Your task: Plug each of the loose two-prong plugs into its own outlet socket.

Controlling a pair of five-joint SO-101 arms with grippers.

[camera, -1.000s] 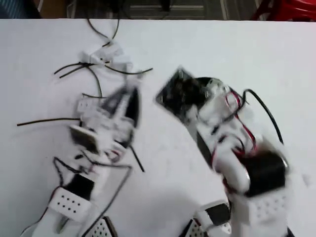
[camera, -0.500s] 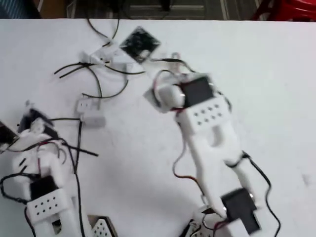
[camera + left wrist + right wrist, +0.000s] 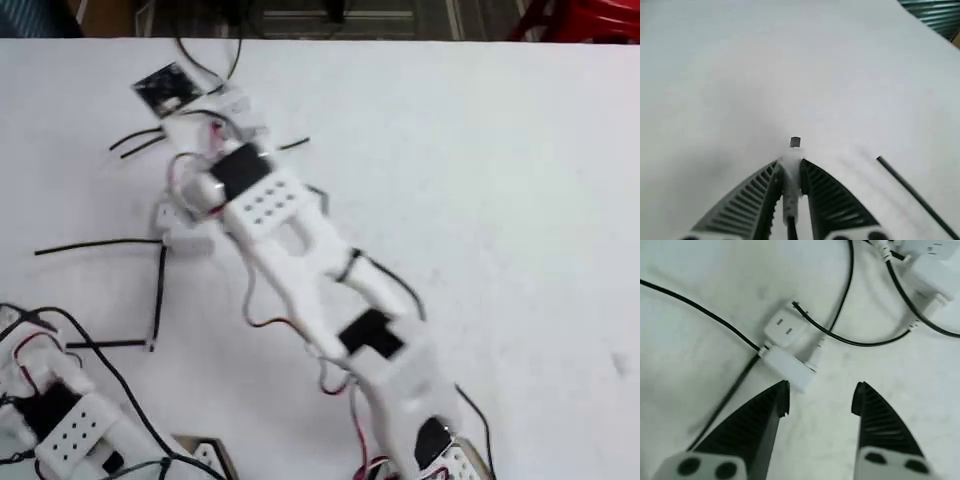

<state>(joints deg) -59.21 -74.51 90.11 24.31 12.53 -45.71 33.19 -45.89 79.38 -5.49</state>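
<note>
In the left wrist view my left gripper [image 3: 790,167] is shut on a white two-prong plug [image 3: 790,186]. A dark prong [image 3: 795,142] sticks out past the fingertips above the bare white table. In the right wrist view my right gripper [image 3: 821,390] is open above a white outlet socket [image 3: 784,327] with two slots; a white block [image 3: 789,369] is joined to it. A second white outlet [image 3: 935,270] lies farther off. In the high view the right arm [image 3: 265,205] stretches over the outlets [image 3: 180,218] at the back left, and the left arm [image 3: 60,425] sits at the front left corner.
Thin black cords [image 3: 100,245] run across the left part of the table [image 3: 480,180], one [image 3: 158,290] towards the front. More cords [image 3: 850,285] loop around the outlets. One black cord [image 3: 912,195] lies beside the left gripper. The right half of the table is bare.
The right arm has swung from the middle of the table to the back left, over the outlets. The left arm has drawn back to the front left corner.
</note>
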